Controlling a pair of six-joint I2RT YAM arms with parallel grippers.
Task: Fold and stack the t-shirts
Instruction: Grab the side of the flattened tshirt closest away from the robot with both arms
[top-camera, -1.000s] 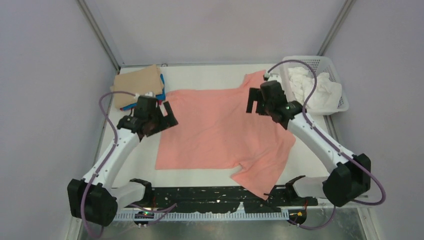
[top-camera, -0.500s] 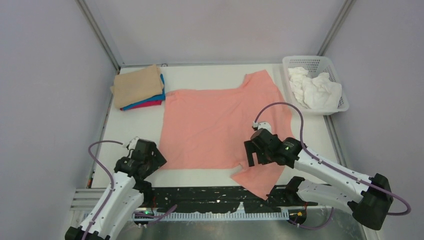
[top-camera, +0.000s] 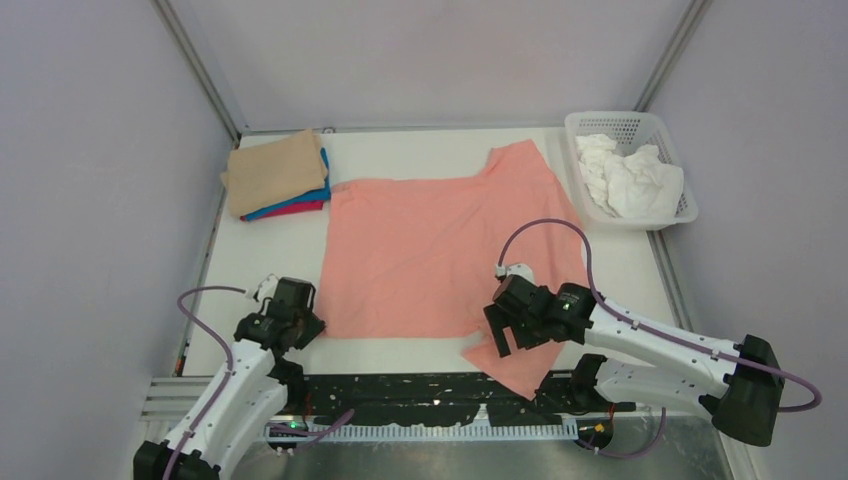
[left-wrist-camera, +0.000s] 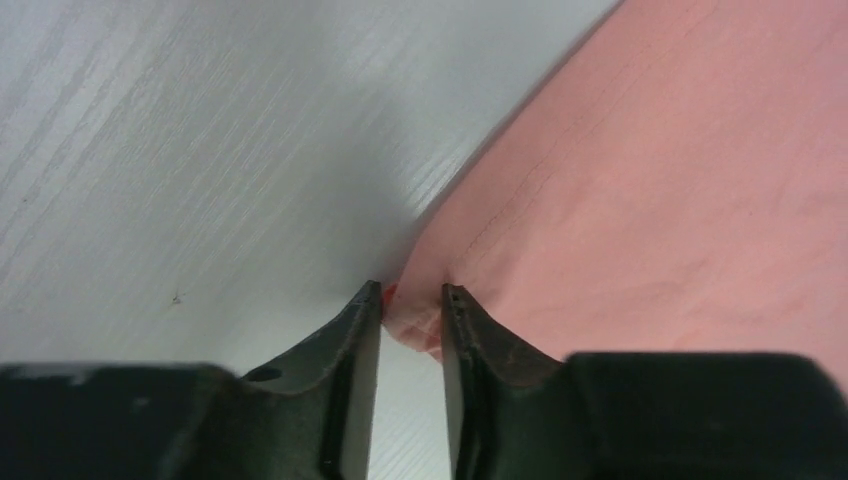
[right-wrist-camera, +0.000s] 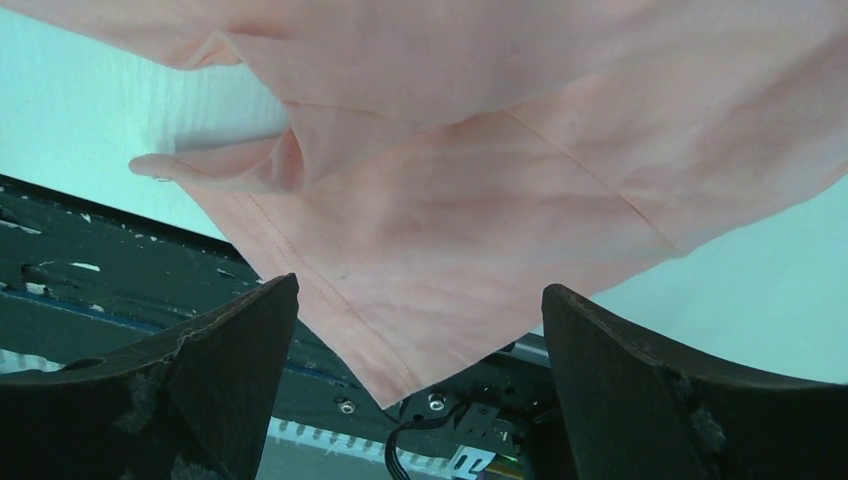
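shirt in hand: the salmon-pink t-shirt (top-camera: 430, 250) lies spread flat on the table (top-camera: 420, 150), collar end to the right, hem to the left; its near-right sleeve (top-camera: 520, 365) is rumpled and reaches over the table's near edge
left gripper (left-wrist-camera: 412, 295): low at the shirt's near-left hem corner, jaws drawn close with the corner bunched between them, pinching a small bite of cloth
right gripper (right-wrist-camera: 418, 290): jaws spread wide, holding nothing, hovering just above the near-right sleeve
finished pile: the folded stack (top-camera: 275, 175) sits at the far-left corner, tan on top, blue and magenta edges showing beneath, well apart from both grippers
basket (top-camera: 600, 120): at the far right, with white cloth (top-camera: 635, 180) in it
how it handles: light, limp cotton; it likely drapes, sags and drags on the table, so one pinch would pull it askew
where to hold: probably both near corners together, deep enough past the hem seam that the thin edge does not slip out; the right side needs a bite at the sleeve
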